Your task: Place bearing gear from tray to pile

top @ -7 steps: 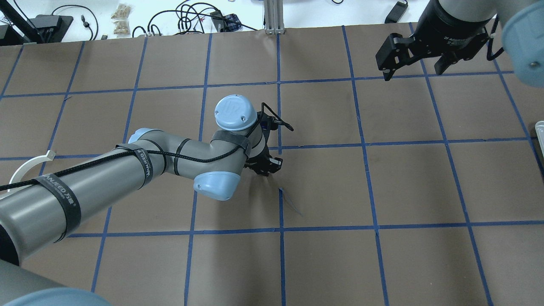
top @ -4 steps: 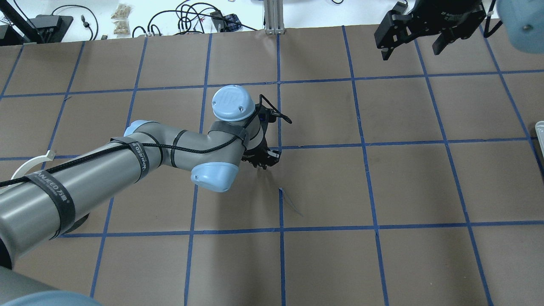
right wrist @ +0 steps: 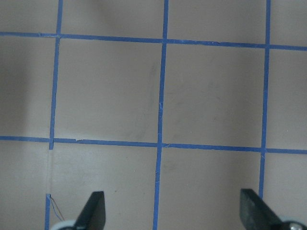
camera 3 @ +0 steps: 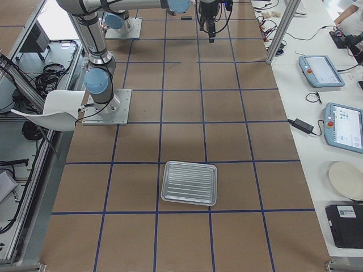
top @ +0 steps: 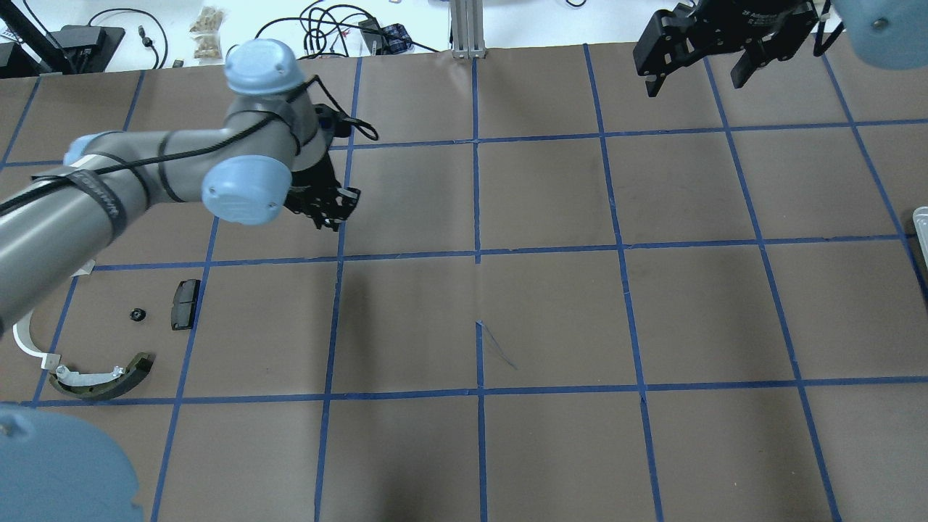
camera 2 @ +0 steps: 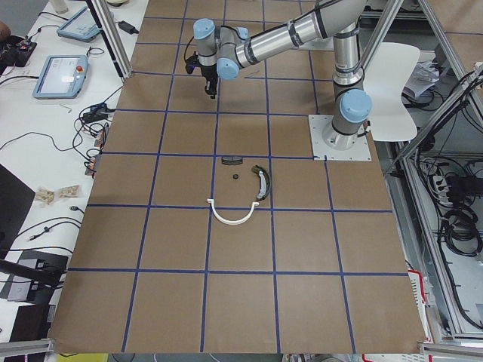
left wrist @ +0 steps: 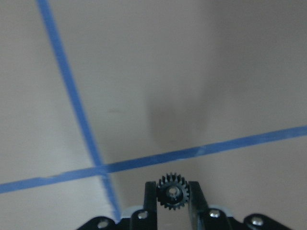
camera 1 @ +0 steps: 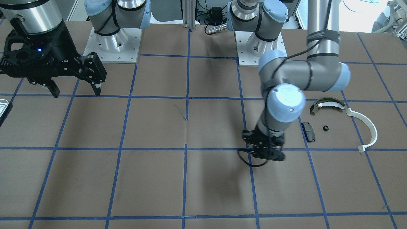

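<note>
Bearing gear (left wrist: 173,197) clamped in left pincer (left wrist: 172,188); right pincer (right wrist: 172,196) apart; tray (top: 921,220) cut off.

Blue-taped brown table (top: 551,312), tangled cables (top: 328,27)

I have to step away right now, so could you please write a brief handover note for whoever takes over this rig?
The left gripper is shut on the bearing gear and held above the table, short of the pile.
The right gripper is open, holds nothing, and is raised over the far right side.
The tray sits at the robot's right end of the table.
In the pile: brake shoe, white arc, black pad, small black round part.
Done: the gear is out of the tray and gripped.
Left: carry it to the pile, lower, release.
</note>
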{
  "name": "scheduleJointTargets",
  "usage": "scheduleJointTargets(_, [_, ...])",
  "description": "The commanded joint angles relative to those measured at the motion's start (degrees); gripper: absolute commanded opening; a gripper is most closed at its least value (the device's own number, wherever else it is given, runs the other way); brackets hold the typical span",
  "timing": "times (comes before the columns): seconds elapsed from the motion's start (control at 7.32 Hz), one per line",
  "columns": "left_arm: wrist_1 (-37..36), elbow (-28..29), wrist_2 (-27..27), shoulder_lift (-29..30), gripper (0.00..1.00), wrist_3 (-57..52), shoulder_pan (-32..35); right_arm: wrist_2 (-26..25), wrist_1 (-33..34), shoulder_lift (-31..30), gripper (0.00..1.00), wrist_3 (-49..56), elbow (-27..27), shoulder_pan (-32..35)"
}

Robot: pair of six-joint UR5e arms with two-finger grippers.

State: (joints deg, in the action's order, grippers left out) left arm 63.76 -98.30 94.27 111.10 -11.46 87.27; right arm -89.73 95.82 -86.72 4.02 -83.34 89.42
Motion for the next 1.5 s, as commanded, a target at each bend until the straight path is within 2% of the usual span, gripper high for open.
scheduleJointTargets(0.0, [1.3,-0.3,1.7,-0.4,0.0,-12.0,-16.1,0.0,0.2,-1.2,1.0,-0.1,-2.6,0.0])
scheduleJointTargets(0.14, [0.8,-1.5,2.1,0.0,0.0,-16.8,-23.0,0.0,0.1,-1.3,1.0,-0.2,-2.6,0.0])
scheduleJointTargets(0.41, [-2.4,-3.6,1.8,0.8,0.0,-22.7,-29.9,0.0,-0.8,-2.1,1.0,-0.2,-3.0,0.1])
scheduleJointTargets(0.82, [-5.0,-8.3,2.0,1.0,0.0,-23.8,-31.5,0.0,-0.8,-2.1,1.0,-0.2,-3.0,0.1])
scheduleJointTargets(0.96, [-5.1,-9.2,3.7,1.0,0.0,-23.8,-31.6,0.0,-0.9,-2.1,1.0,-0.2,-3.0,0.1])
scheduleJointTargets(1.37, [-5.0,-9.5,5.0,0.8,0.0,-26.9,-33.7,0.0,-0.8,-2.1,1.0,-0.2,-3.1,0.1])
